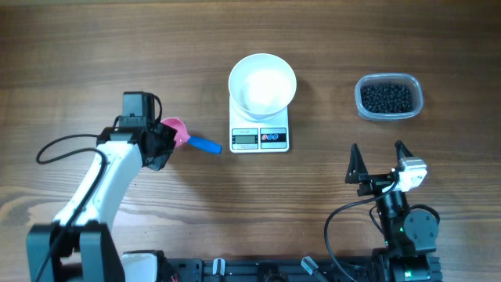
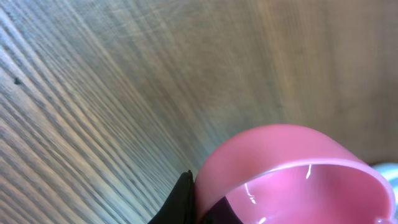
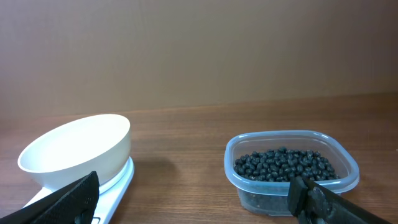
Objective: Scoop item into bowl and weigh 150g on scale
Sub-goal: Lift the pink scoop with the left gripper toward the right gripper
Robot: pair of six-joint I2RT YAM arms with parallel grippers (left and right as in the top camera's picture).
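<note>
Wood table point(image 1: 78, 63) seen from overhead. At ctr: scale point(image 1: 260, 139) w/ white bowl point(image 1: 262, 82) sitting on its platform. Black pellets point(image 1: 385, 96) all in clear tub point(image 1: 419, 98), at 3 o'clock of bowl, well apart. L gripper point(image 1: 163, 142) at 9 o'clock of scale, clenched on pink scoop point(image 1: 178, 131), blue handle pointing twd scale. R gripper point(image 1: 377, 149) at 6 o'clock of tub, jaws spread wide, released.

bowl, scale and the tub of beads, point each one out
bowl point(image 1: 262, 82): overhead view, bare white inside
scale point(image 1: 245, 139): overhead view, grey display on its front edge
tub point(image 1: 389, 117): overhead view, clear near rim
</note>
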